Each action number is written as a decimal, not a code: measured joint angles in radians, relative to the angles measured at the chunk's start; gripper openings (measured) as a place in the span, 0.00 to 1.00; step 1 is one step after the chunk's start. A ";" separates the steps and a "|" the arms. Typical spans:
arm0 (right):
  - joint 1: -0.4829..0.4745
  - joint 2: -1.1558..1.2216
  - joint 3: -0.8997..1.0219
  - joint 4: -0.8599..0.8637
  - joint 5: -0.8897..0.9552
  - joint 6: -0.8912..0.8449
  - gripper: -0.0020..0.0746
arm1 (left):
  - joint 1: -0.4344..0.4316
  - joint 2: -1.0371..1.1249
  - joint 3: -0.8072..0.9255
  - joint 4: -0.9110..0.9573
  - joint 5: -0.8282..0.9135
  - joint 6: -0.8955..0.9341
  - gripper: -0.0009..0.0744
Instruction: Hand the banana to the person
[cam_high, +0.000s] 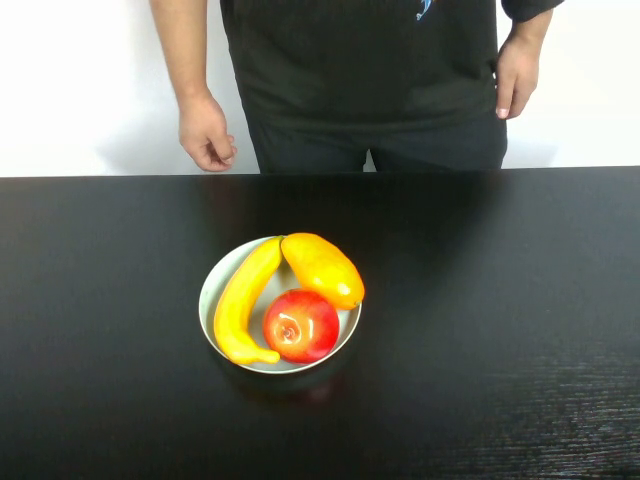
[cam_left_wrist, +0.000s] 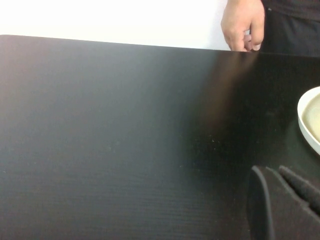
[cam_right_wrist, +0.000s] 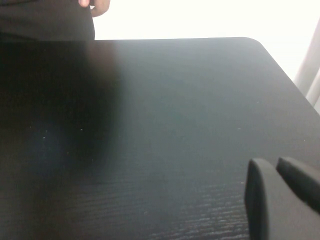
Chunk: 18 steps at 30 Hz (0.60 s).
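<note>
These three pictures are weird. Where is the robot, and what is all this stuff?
The robot has two arms, and three cameras look at one moment. The high view looks down on a black table. On it stands a pale round bowl holding a long curved yellow banana, a stubby orange-yellow fruit and a round red apple. Behind the table stands a person in a black T-shirt, arms hanging down.

The other two pictures come from cameras on the arms' wrists. The dark shapes at the edge are the left gripper and the right gripper, the robot's pinching hands. Both hover low over bare table, and neither holds anything. The left one is near the bowl's rim. The banana is not yet picked up.
</note>
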 joint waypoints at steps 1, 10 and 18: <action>0.000 0.000 0.000 0.000 0.000 0.000 0.01 | 0.000 0.000 0.000 0.000 0.000 0.000 0.01; 0.000 0.000 0.000 0.000 0.000 0.000 0.01 | 0.000 0.000 0.002 -0.107 -0.066 -0.060 0.01; 0.000 0.000 0.000 0.000 0.000 0.000 0.01 | 0.000 0.000 0.002 -0.271 -0.245 -0.261 0.01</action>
